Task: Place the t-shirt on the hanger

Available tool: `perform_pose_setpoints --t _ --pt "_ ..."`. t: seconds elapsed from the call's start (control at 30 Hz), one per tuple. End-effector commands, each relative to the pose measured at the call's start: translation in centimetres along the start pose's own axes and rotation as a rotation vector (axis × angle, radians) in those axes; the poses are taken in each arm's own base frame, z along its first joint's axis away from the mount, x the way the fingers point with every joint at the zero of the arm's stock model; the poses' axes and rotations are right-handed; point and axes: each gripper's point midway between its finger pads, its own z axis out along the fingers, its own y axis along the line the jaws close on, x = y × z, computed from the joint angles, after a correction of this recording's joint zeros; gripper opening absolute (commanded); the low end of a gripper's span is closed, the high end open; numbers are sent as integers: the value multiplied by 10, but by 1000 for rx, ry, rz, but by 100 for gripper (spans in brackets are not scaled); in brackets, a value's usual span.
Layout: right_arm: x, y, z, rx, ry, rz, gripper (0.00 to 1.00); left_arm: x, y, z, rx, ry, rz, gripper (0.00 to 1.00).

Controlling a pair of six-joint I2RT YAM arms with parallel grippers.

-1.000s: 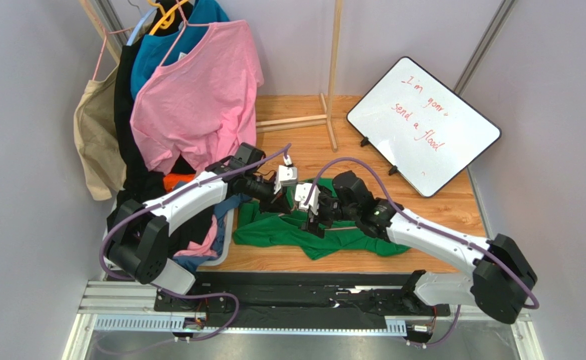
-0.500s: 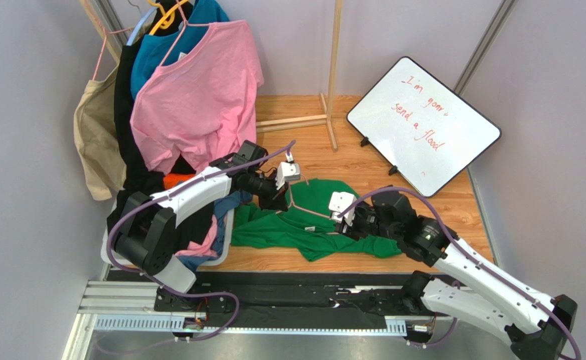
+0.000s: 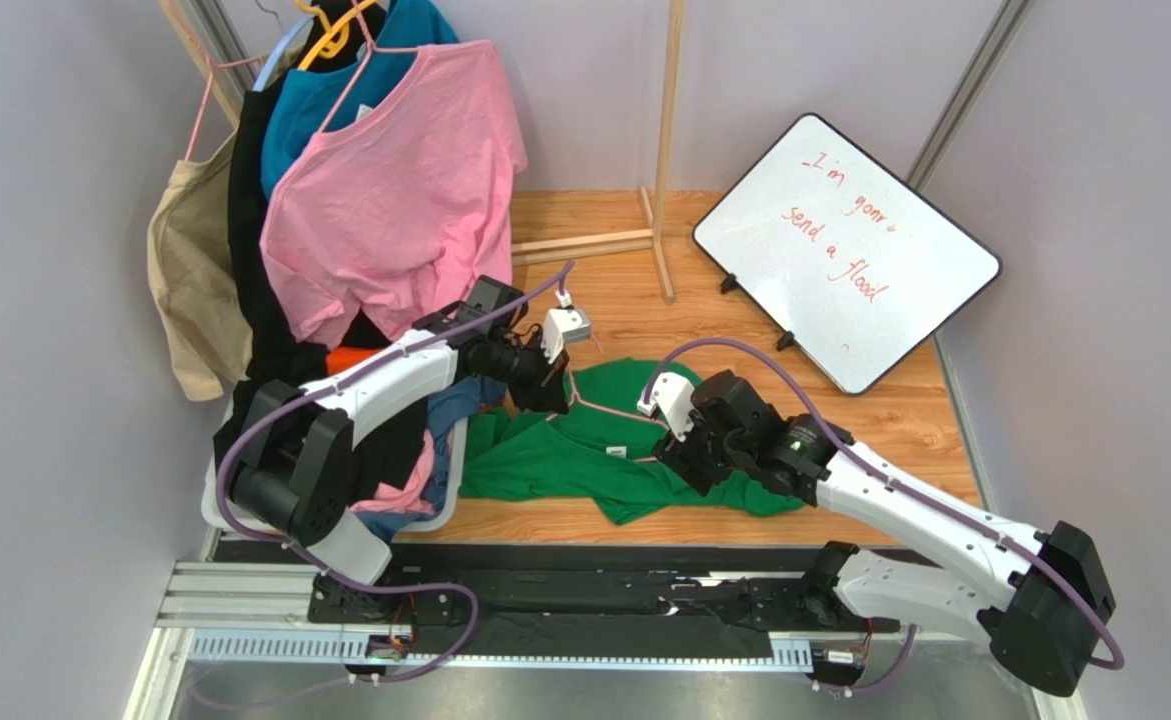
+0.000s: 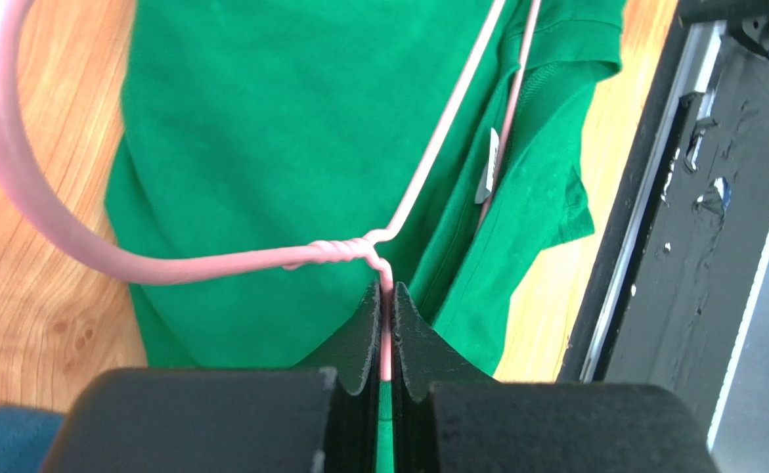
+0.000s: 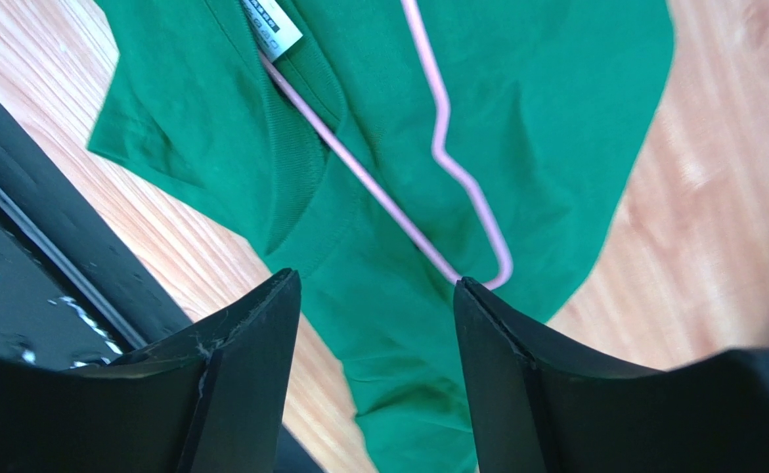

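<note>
Left gripper point(image 4: 386, 296): pinching thin pale-pink wire hanger point(image 4: 339, 249) just below its twisted neck
Right gripper point(image 5: 376, 286): spread over bright green cotton t-shirt point(image 5: 556, 99), hanger's bend near one fingertip

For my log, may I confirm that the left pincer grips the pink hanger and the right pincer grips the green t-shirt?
Only the left pincer grips the hanger; the right wrist view shows the right pincer open above the t-shirt, holding nothing.

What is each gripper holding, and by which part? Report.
The left gripper pinches the hanger by its wire below the twisted neck. The right gripper, open over the t-shirt, holds nothing.
</note>
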Motion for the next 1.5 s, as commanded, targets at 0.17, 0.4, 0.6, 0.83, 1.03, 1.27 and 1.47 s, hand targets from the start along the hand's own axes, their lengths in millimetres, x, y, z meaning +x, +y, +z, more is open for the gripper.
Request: perform_pose_setpoints --t 0.17,0.4,0.6,0.83,1.03,1.27,1.47 --pt "-19 14 21 28 -23 105 59 -12 2 -5 -20 -48 -42 0" --pt "-6 6 45 133 124 8 53 -10 4 -6 -24 -52 -52 0" --pt "4 -10 39 197 146 -13 31 -5 5 -8 -23 -49 -58 0" --pt "15 -30 20 200 164 45 1 -2 4 -22 -32 -78 -36 0" --pt "29 -46 18 180 195 132 0 3 2 -38 -24 -129 -11 0" --pt "20 -69 18 138 169 295 0 16 7 -46 -88 -78 62 0" --pt "-15 -66 -2 34 32 352 0 21 5 -42 -110 -46 133 0"
